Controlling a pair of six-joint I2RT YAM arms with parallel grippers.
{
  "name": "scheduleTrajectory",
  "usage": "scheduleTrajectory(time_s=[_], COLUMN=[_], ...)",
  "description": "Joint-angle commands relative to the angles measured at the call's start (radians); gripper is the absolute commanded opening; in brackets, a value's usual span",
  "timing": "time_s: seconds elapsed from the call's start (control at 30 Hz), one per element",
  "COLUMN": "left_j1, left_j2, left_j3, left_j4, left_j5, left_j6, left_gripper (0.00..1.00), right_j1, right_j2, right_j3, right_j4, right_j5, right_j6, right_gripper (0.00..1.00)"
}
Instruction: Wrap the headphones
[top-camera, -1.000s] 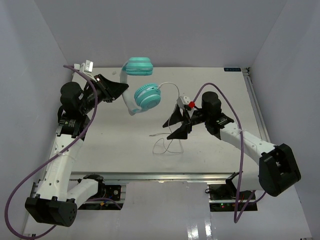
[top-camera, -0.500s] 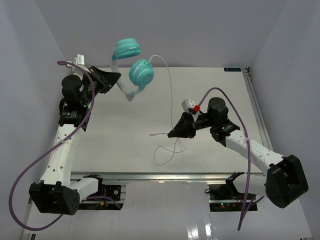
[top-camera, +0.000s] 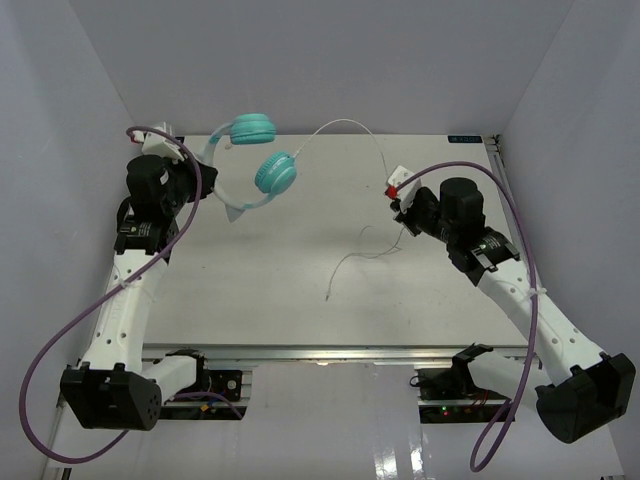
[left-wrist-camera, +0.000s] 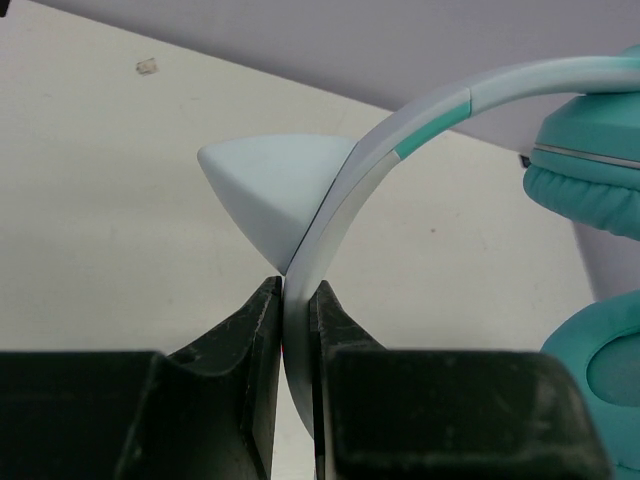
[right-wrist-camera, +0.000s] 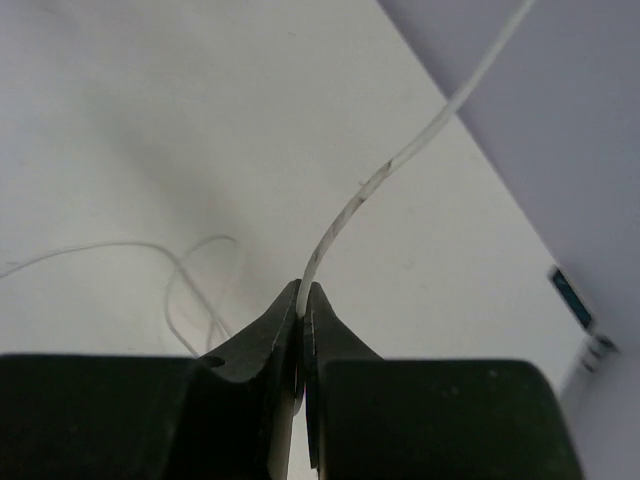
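At far left, above the table (top-camera: 250, 290), left gripper (left-wrist-camera: 296, 300) clamped on the headphones (top-camera: 274, 172) by the headband, cups in air. Right gripper (right-wrist-camera: 302, 297), mid-right, pinched shut on cord (top-camera: 352, 127). Step: wrap start, no turns wound. Next, probably: loop the cord round the headband, taut.

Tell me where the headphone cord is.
In the top view the cord arcs from the lower teal ear cup, rear left, to the right jaws; its loose end lies on the table centre.

Headband: you see a smooth pale-blue plastic headband (left-wrist-camera: 540, 82), satin.
Cushions: round teal padded ear cushions (left-wrist-camera: 590, 195), matt.
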Motion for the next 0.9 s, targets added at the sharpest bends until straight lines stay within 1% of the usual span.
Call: scheduleTrajectory(time_s=[0.0, 0.07, 0.13, 0.27, 0.4, 0.53, 0.7, 0.8, 0.87], left_j1=[0.000, -0.013, -0.037, -0.118, -0.230, -0.347, -0.436, -0.495, -0.516], left_j2=[-0.018, 0.000, 0.038, 0.096, 0.174, 0.281, 0.348, 0.365, 0.371], left_j3=[-0.024, -0.030, -0.032, -0.037, -0.010, 0.028, 0.070, 0.102, 0.112], left_j4=[-0.073, -0.096, -0.125, -0.142, -0.148, -0.147, -0.113, -0.102, -0.096], left_j5=[-0.020, -0.012, -0.007, 0.010, 0.019, 0.025, 0.065, 0.088, 0.102], left_j6=[0.167, 0.207, 0.263, 0.340, 0.383, 0.398, 0.397, 0.398, 0.399], left_gripper=[0.00, 0.00, 0.00, 0.00, 0.00, 0.00, 0.00, 0.00, 0.00], right_j1=[-0.003, -0.003, -0.003, -0.003, 0.002, 0.026, 0.054, 0.064, 0.074], right_j2=[-0.003, -0.002, 0.013, 0.057, 0.119, 0.174, 0.207, 0.224, 0.229], right_j3=[0.088, 0.110, 0.161, 0.258, 0.411, 0.505, 0.518, 0.500, 0.476], right_j4=[0.099, 0.155, 0.173, 0.193, 0.147, 0.071, 0.053, 0.065, 0.074], right_j5=[0.427, 0.459, 0.464, 0.441, 0.303, 0.141, -0.051, -0.100, -0.111], right_j6=[-0.134, -0.150, -0.166, -0.197, -0.170, -0.099, -0.035, -0.023, -0.039], right_gripper=[0.08, 0.08, 0.08, 0.08, 0.08, 0.08, 0.08, 0.08, 0.08])
